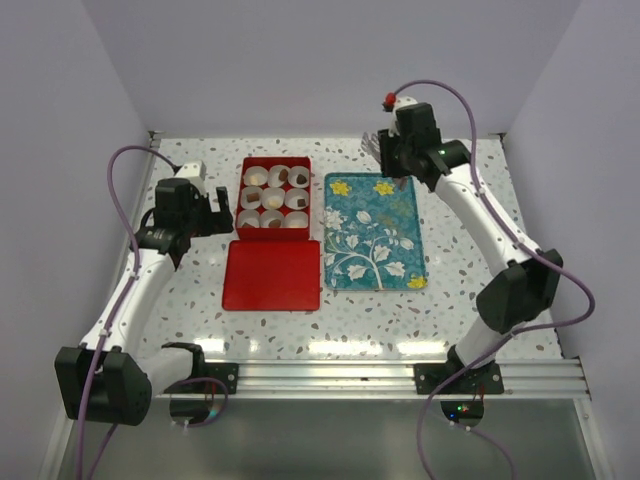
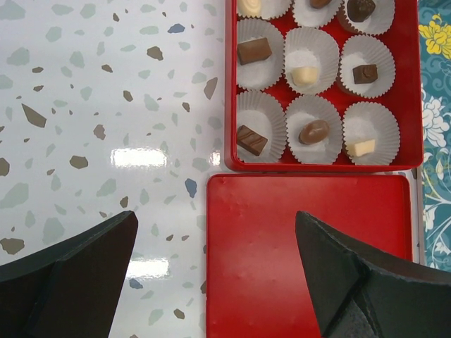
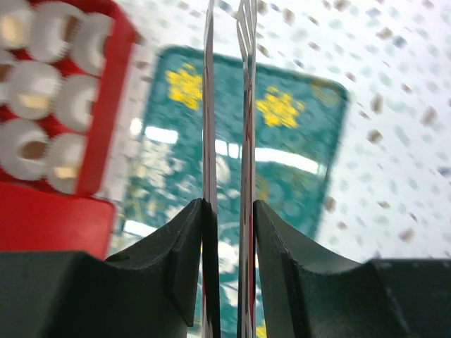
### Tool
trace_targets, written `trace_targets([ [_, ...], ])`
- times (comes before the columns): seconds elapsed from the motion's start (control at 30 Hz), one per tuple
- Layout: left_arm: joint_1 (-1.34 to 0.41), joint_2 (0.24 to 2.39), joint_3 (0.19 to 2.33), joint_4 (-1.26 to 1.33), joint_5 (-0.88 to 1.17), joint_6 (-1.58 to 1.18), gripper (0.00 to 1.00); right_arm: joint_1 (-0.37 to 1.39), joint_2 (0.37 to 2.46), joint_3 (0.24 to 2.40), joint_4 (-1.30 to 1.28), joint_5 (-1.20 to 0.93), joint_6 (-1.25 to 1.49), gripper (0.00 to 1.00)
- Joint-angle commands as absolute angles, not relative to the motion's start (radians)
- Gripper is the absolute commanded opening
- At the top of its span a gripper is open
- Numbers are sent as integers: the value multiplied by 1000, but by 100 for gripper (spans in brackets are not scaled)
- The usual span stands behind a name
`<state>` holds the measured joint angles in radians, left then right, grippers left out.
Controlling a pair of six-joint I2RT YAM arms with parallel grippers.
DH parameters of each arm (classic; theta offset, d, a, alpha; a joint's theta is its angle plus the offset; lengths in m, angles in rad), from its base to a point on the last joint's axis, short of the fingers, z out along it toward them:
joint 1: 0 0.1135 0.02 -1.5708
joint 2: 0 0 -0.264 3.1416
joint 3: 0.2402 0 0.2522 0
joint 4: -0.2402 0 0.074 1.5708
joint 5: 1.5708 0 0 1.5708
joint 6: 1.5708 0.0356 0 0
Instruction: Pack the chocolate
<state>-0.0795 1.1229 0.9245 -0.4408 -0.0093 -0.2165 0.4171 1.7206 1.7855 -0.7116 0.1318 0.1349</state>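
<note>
Tongs (image 3: 244, 84) in narrow-set right gripper (image 3: 227, 208)

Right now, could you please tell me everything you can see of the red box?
The red box is square, shallow and glossy, seemingly plastic or tin, sitting open and flat on the speckled table. Nine white pleated paper cups fill it in three rows of three, each holding one chocolate, brown or cream. The red lid lies flat at its near side, and the teal tray lies alongside its right wall.
</note>
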Motion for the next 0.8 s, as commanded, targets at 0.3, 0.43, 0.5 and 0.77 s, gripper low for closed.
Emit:
trace_targets([
  [0.3, -78, 1172, 914, -350, 38, -235, 100, 219, 1329, 1410, -816, 319, 6, 38],
  [0.43, -78, 1189, 931, -345, 46, -238, 100, 209, 1286, 1341, -853, 324, 23, 38],
  [0.5, -78, 1190, 936, -342, 46, -233, 100, 209, 1264, 1298, -861, 321, 35, 38],
  [0.77, -78, 1195, 951, -344, 51, -226, 100, 201, 1216, 1169, -894, 307, 64, 37],
])
